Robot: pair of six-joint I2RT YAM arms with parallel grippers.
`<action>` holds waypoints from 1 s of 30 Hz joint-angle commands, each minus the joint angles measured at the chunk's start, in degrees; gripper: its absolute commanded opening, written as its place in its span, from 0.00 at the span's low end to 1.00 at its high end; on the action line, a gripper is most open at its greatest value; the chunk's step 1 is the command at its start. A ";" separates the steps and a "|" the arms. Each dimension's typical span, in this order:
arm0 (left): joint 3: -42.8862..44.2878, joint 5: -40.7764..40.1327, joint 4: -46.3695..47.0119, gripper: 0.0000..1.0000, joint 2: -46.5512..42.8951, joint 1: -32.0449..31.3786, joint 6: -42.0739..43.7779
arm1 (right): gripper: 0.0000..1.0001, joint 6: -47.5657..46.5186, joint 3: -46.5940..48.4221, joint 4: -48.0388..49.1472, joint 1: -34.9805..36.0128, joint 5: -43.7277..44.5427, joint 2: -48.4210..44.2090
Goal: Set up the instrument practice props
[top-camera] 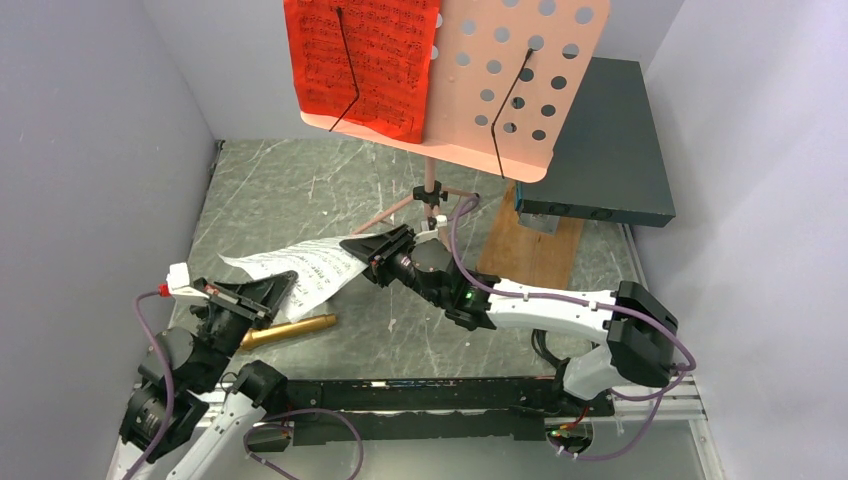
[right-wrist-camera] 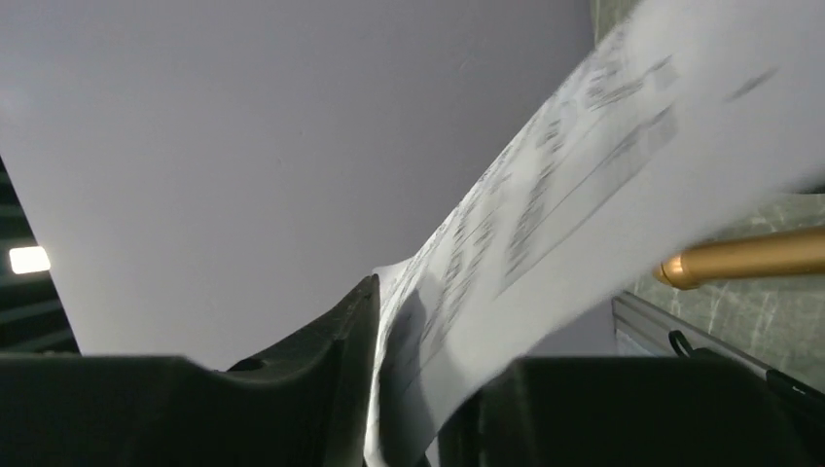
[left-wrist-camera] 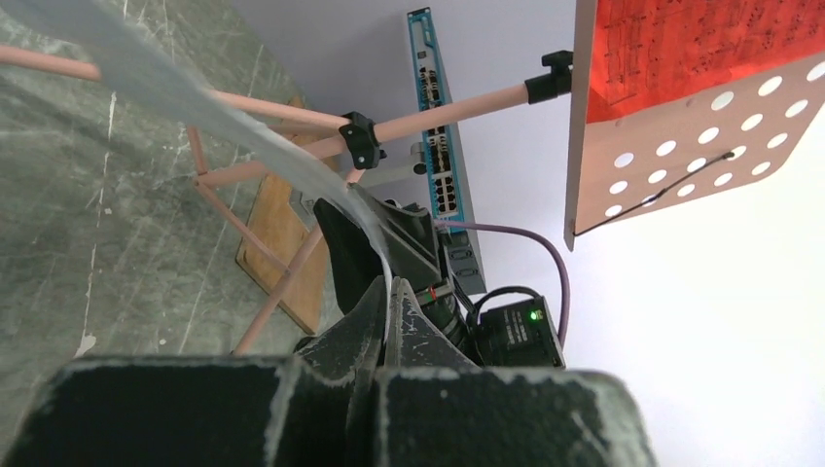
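At the far left we see the left gripper (top-camera: 272, 290) well above the grey-green marbled table (top-camera: 290, 190). In its own wrist view the two black fingers (left-wrist-camera: 370, 321) are pressed together, with the near edge of the white printed music sheet (top-camera: 300, 265) pinched between them. The sheet hangs off the table as a slightly sagging band between the two grippers.

Just below the sheet in the overhead view, the gold cylindrical microphone (top-camera: 290, 331) lies flat on the table, close beside the left arm. Neither gripper touches it. Its rounded tip also shows at the edge of the right wrist view, past the paper.

At the sheet's other end we find the right gripper (top-camera: 352, 247). It reaches in from the right, and its jaws are closing on the paper, which fills the narrow gap between them in the right wrist view.

Behind the right gripper stands the pink perforated metal music stand (top-camera: 452, 140), with its tripod legs planted on the table. The red music sheet (top-camera: 365, 55) rests on the left half of its desk under a thin black wire arm, while the right half is bare pink plate with a second wire arm across it.

To the right, a dark teal box (top-camera: 610, 140) sits on a wooden board (top-camera: 530, 255) against the wall.
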 commanded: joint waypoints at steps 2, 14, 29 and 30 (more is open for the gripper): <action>2.57 1.26 -4.87 0.00 -2.49 -0.06 3.81 | 0.11 -0.84 2.32 2.60 -0.28 0.85 2.20; 17.02 -10.05 -38.04 1.00 0.42 -0.06 6.43 | 0.00 -23.92 -1.24 1.03 0.27 7.37 -5.77; 27.56 5.08 -26.70 1.00 13.15 -0.06 37.33 | 0.00 -89.35 2.54 -24.38 0.18 -31.40 -21.43; 27.72 7.20 -25.93 0.99 14.49 -0.06 38.39 | 0.00 -91.64 4.57 -28.44 0.18 -32.74 -22.08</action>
